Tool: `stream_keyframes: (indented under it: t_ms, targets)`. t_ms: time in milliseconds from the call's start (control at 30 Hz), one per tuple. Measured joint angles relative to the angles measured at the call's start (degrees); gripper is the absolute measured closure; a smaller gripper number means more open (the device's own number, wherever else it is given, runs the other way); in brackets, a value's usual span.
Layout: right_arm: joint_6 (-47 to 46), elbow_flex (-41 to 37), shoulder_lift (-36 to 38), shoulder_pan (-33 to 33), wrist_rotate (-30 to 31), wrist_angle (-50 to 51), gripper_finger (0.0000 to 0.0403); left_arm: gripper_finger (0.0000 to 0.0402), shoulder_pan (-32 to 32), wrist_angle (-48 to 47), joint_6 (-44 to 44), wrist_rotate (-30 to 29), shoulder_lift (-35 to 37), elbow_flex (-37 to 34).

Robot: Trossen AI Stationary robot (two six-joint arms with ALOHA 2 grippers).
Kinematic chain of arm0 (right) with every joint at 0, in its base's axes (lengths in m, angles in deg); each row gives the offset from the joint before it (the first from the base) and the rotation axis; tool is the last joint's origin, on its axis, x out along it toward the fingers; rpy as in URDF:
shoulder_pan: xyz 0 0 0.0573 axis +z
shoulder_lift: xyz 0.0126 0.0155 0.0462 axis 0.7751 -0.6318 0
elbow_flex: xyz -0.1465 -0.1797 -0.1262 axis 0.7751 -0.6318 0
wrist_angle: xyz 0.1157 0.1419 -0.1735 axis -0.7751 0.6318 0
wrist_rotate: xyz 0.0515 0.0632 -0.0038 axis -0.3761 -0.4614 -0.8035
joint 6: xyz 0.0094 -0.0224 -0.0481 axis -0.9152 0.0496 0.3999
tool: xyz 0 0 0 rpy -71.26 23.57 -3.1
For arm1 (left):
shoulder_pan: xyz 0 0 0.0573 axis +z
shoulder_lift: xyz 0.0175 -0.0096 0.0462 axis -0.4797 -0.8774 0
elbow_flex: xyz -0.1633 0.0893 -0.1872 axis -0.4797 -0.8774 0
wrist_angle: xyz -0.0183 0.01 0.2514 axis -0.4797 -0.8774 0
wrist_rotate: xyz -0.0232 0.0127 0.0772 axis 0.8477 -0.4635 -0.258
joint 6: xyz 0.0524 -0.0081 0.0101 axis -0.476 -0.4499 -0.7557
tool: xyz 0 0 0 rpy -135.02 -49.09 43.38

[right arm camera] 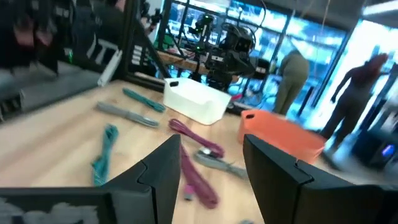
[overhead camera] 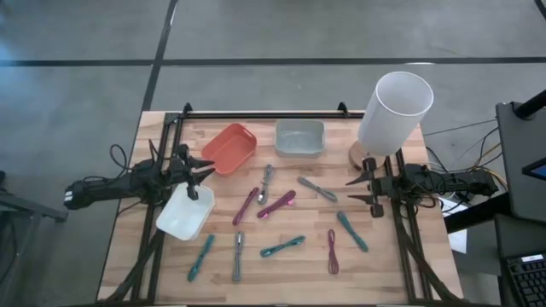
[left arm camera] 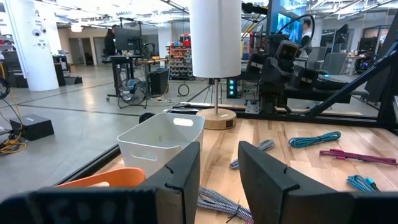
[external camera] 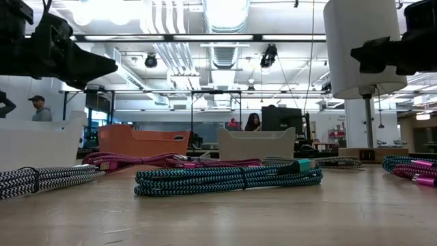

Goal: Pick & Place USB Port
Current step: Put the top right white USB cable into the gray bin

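Note:
Several bundled USB cables lie flat on the wooden table: teal ones (overhead camera: 282,247) (overhead camera: 201,257) (overhead camera: 351,230), magenta ones (overhead camera: 277,204) (overhead camera: 332,251) and grey braided ones (overhead camera: 317,188) (overhead camera: 238,256). In the low view a teal bundle (external camera: 229,179) lies nearest. My left gripper (overhead camera: 201,176) (left arm camera: 217,177) hovers open above the far corner of the white bin (overhead camera: 186,211), at the table's left. My right gripper (overhead camera: 351,190) (right arm camera: 211,171) hovers open at the table's right, beside the lamp base, pointing toward the cables.
An orange bin (overhead camera: 229,147) and a grey bin (overhead camera: 299,136) stand at the far side. A tall white lamp (overhead camera: 392,111) stands at the far right corner. Black frame rails (overhead camera: 256,114) run along the table's edges. People show in the room beyond.

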Motion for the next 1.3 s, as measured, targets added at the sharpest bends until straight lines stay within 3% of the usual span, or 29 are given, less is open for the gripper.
stream_keyframes:
  t_ms: [300, 500, 700, 967, 1300]
  targets:
    - [0.79, 0.00, 0.00, -0.03, -0.06, -0.13, 0.0234, 0.0287, -0.06, 0.87, 0.28, -0.37, -0.01, 0.00]
    - [-10.99, 0.02, 0.00, 0.02, -0.13, -0.17, 0.0234, 0.0287, -0.04, 1.51, 2.68, -0.31, -0.01, 0.00]
    - [-22.92, 0.00, 0.00, 0.02, -0.13, -1.91, 0.0234, 0.0287, -0.04, 1.50, 10.60, -0.18, -0.50, 0.00]
    - [-19.15, 0.00, -0.02, 0.02, -0.02, -3.32, 0.0234, 0.0287, -0.04, 5.02, 10.73, -0.16, -0.82, 0.00]
    - [-26.32, 0.00, -0.02, 0.02, 0.07, -6.64, 0.0234, 0.0287, 0.00, 8.66, 10.30, 0.19, -0.90, 0.00]
